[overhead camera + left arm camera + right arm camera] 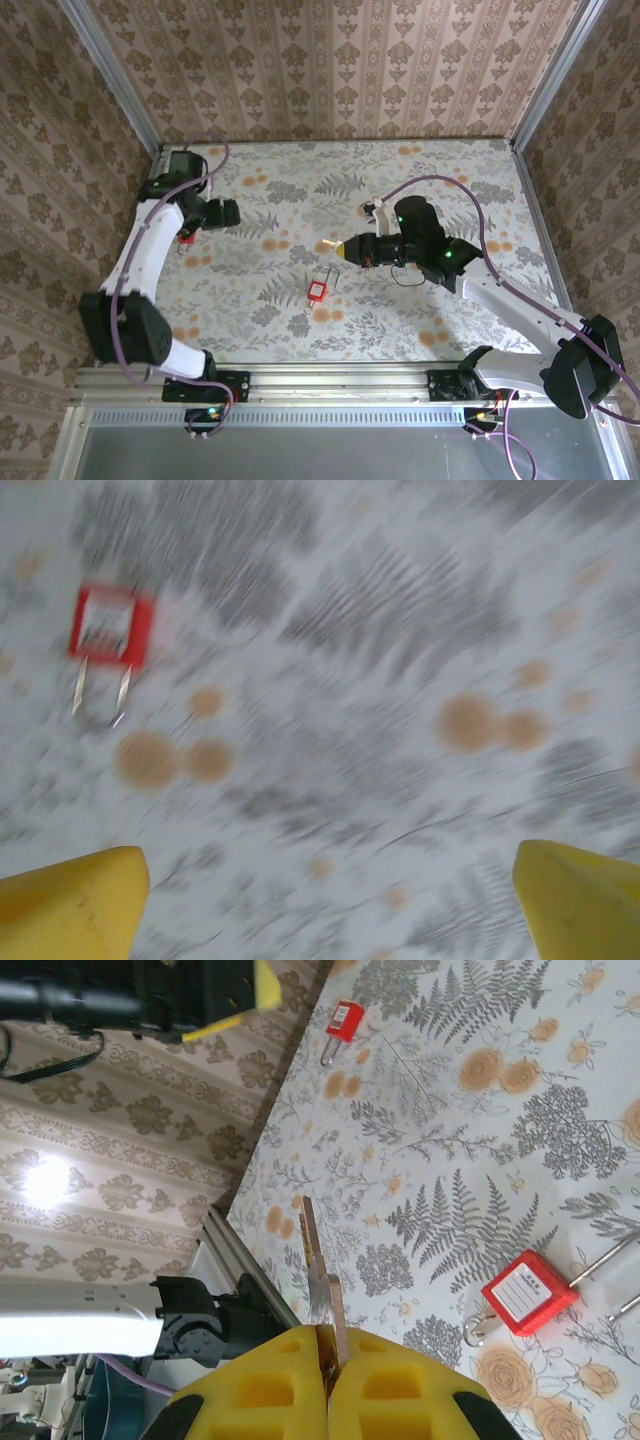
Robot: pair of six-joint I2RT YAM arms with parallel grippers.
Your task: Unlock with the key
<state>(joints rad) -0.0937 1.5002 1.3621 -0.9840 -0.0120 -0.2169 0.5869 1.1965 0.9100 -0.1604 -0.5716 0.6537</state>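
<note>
My right gripper [328,1338] is shut on a metal key [322,1270], whose toothed blade sticks out past the yellow pads. In the top view this gripper [347,250] hovers mid-table, with the key [329,243] pointing left. A red padlock [318,290] lies just below it, seen with its long shackle in the right wrist view [528,1293]. A second red padlock [185,238] lies at the left, below my left gripper [234,213]. The left wrist view is blurred; that padlock [110,627] sits upper left, and the left gripper [328,870] stands wide open and holds nothing.
A flowered cloth [420,310] covers the table, with patterned walls [330,60] close on three sides. The metal rail [330,378] with the arm bases runs along the near edge. A thin black cable [405,280] lies under the right wrist.
</note>
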